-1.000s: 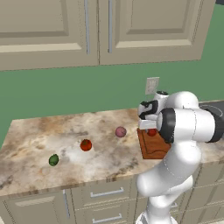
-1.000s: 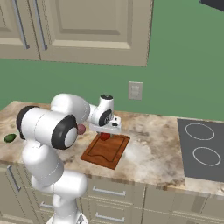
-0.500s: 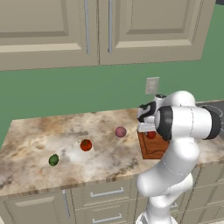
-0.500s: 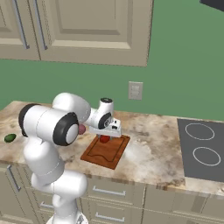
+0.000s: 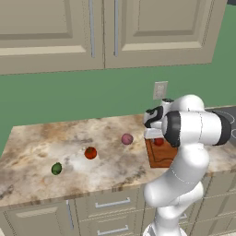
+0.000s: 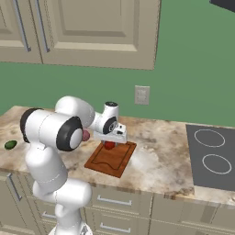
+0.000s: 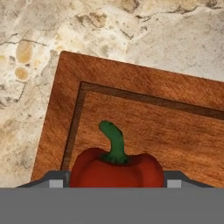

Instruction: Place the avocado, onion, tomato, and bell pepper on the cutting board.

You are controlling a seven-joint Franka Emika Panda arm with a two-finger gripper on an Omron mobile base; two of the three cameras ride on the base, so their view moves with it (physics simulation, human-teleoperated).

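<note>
The deep red bell pepper (image 7: pixel 116 168) with its green stem sits between my gripper's (image 7: pixel 116 183) two finger tips, which press its sides. The pepper (image 6: pixel 109 145) is low over the far end of the reddish-brown cutting board (image 6: pixel 110 161), touching it or just above. In the left base view the gripper (image 5: pixel 156 136) holds the pepper (image 5: pixel 159 142) at the board's (image 5: pixel 160 159) back edge. The pinkish onion (image 5: pixel 127 138), the orange-red tomato (image 5: pixel 91 152) and the dark green avocado (image 5: pixel 56 168) lie on the counter to the left.
A black cooktop (image 6: pixel 209 156) lies at the counter's right end. A wall outlet (image 5: pixel 160 90) is behind the board, and cabinets hang above. Bare marble counter (image 5: pixel 110 161) spreads between the foods and the board.
The hand has sunk a little toward the board with the bell pepper still between its fingers. The other foods have not moved.
</note>
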